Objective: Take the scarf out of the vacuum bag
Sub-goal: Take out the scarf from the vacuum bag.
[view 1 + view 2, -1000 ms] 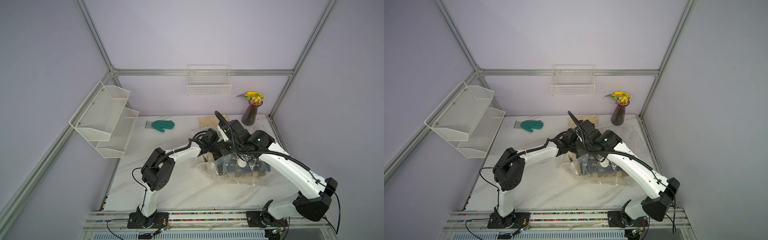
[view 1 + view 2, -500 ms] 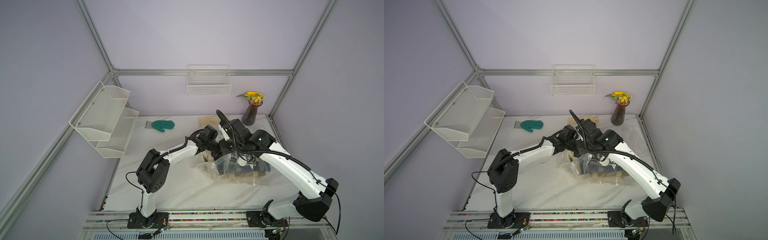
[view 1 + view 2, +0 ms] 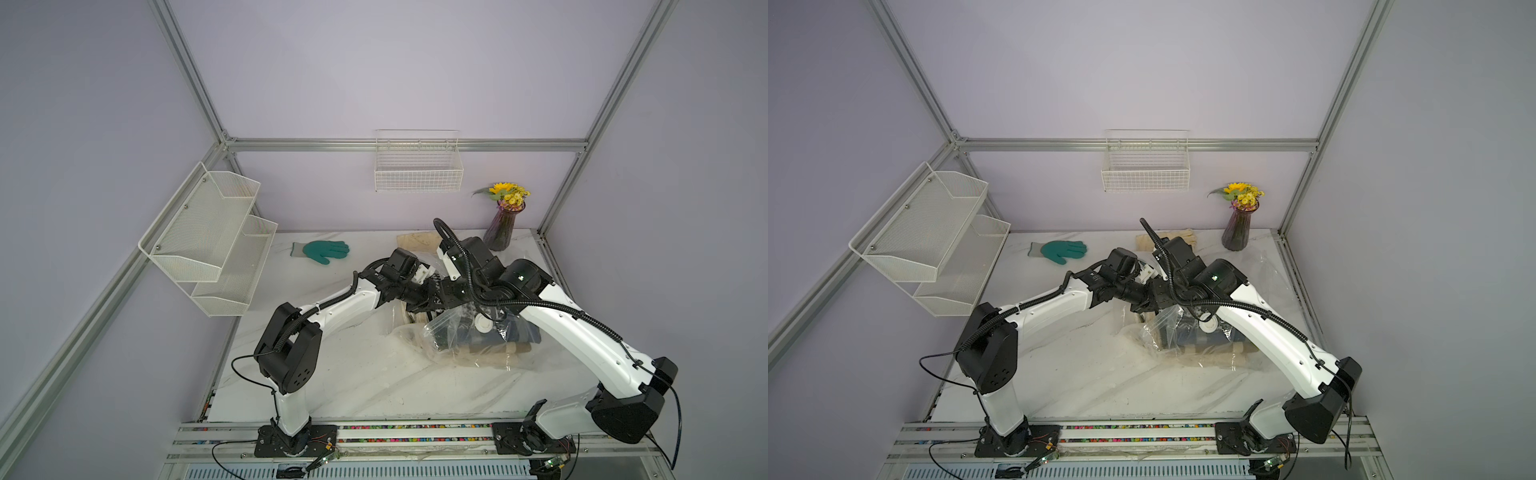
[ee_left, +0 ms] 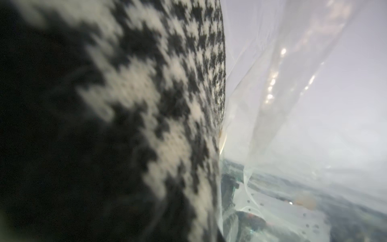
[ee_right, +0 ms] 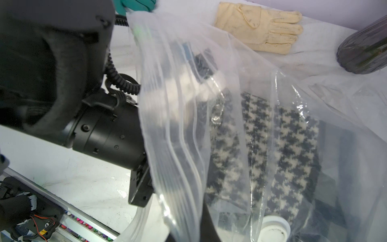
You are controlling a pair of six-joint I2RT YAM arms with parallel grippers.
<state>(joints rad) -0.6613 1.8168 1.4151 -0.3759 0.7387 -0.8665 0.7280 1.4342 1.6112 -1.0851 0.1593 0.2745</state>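
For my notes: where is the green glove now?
In both top views the green glove lies at the back left of the table, between the mesh shelf and the cream glove.

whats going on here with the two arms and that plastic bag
The right gripper is shut on the lifted mouth edge of the vacuum bag, holding it open. The left gripper reaches inside and seems clamped on the houndstooth scarf, which fills its wrist view. The scarf lies mostly inside the bag, not yet out.
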